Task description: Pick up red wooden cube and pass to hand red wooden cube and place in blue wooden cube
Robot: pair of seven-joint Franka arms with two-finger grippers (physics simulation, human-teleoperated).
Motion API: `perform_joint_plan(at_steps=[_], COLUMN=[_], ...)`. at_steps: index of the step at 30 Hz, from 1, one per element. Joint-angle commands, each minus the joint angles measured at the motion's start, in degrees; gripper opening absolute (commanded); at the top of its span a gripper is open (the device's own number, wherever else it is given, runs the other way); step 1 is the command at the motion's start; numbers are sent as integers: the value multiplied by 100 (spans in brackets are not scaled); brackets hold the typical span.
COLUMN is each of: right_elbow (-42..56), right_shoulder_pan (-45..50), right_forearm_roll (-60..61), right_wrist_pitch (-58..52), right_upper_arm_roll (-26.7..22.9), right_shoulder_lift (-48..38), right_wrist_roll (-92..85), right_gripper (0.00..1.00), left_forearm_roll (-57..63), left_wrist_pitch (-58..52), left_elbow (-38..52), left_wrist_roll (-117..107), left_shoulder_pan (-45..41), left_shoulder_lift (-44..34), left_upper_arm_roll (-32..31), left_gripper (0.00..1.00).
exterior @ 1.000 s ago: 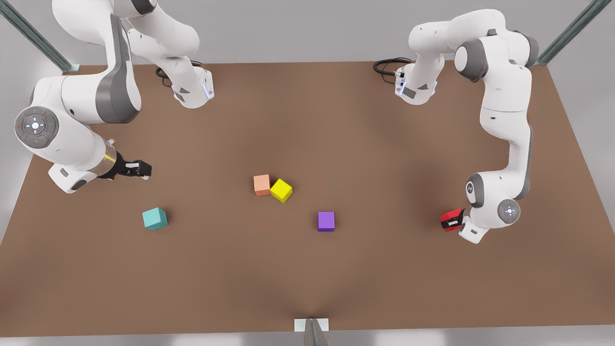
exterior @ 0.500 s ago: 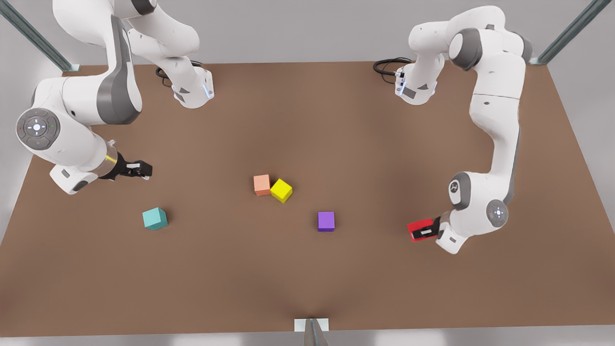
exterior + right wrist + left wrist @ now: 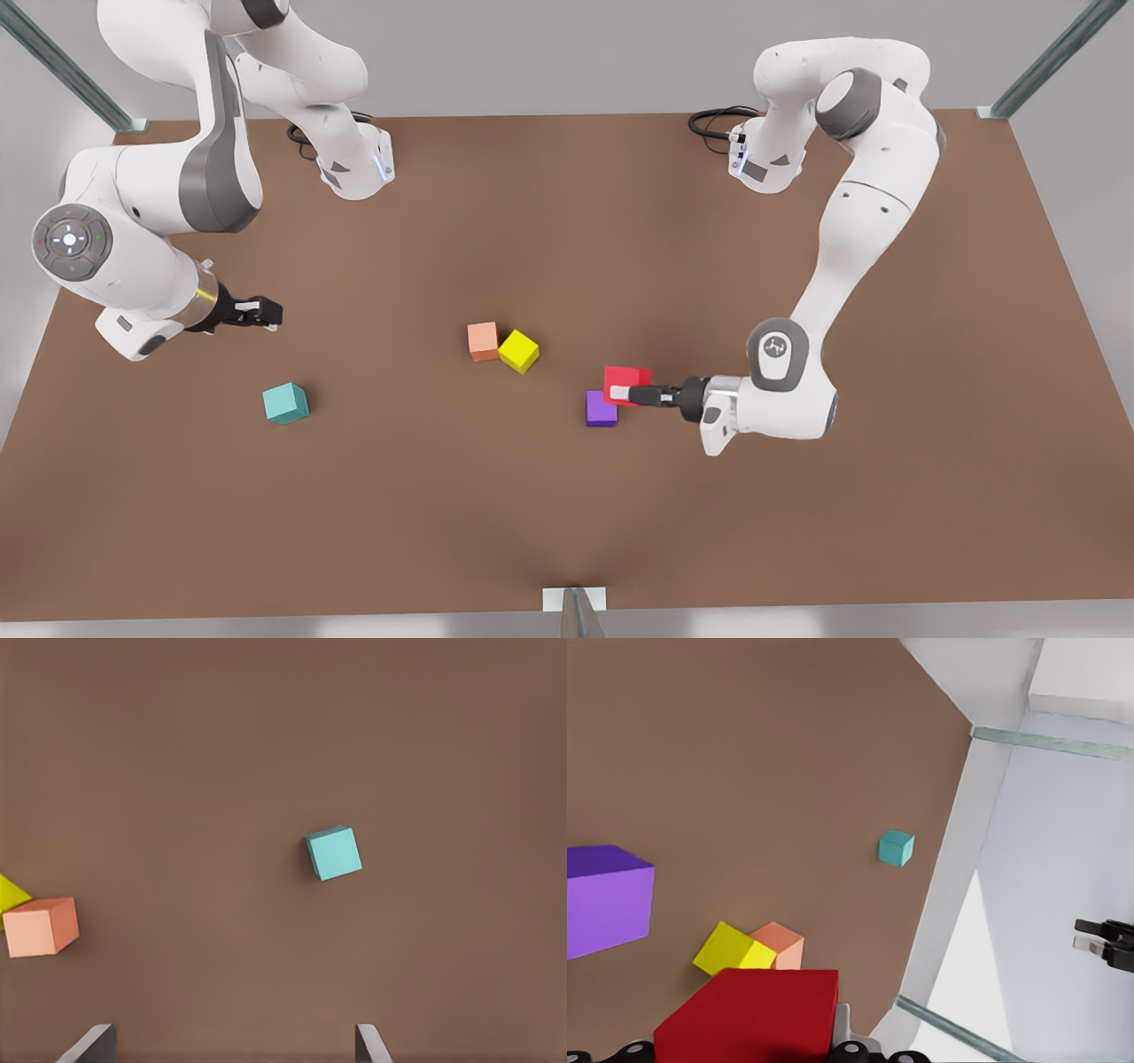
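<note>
The left gripper [image 3: 625, 391] holds the red cube [image 3: 627, 383] between its fingers, above the table [image 3: 567, 514] and overlapping the purple cube [image 3: 601, 412] in the front view, so the purple cube's upper right corner is hidden. Its arm reaches from the front view's right, forearm low and roughly level, pointing toward the front view's left. In the left wrist view the red cube [image 3: 749, 1017] sits close against the gripper, cut off at the frame edge, with the purple cube [image 3: 607, 898], yellow cube [image 3: 732, 949] and salmon cube [image 3: 780, 944] beyond it and the blue cube [image 3: 896, 848] farther off. The right gripper [image 3: 262, 313] hangs at the front view's left, fingers apart and empty, near the blue cube [image 3: 285, 403], which rests on the table apart from everything else. The right wrist view looks down on the blue cube [image 3: 333, 853].
</note>
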Motion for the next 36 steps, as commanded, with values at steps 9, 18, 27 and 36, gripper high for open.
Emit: perform_joint_plan(at_steps=[9, 18, 27, 36], right_elbow=[-10, 455, 1352, 1317], right_shoulder_pan=[0, 9, 185, 211], right_forearm_roll=[3, 617, 4547, 5751], right_wrist_pitch=[-14, 21, 1023, 1032], right_upper_arm_roll=[0, 0, 53, 106], right_shoulder_lift=[-9, 447, 2311, 2900], right_wrist_roll=[-125, -116, -2040, -8939], right_gripper=[100, 100, 100, 100], left_forearm_roll=[-1301, -1845, -1960, -2048], left_wrist_pitch=[876, 964, 955, 911], left_elbow=[53, 282, 273, 273], left_wrist_roll=[3579, 4010, 4019, 4010], left_shoulder_pan=[-460, -618, -627, -618], left_shoulder_lift=[165, 587, 640, 728], left_upper_arm_roll=[-156, -358, -359, -429], left_gripper=[66, 66, 66, 66])
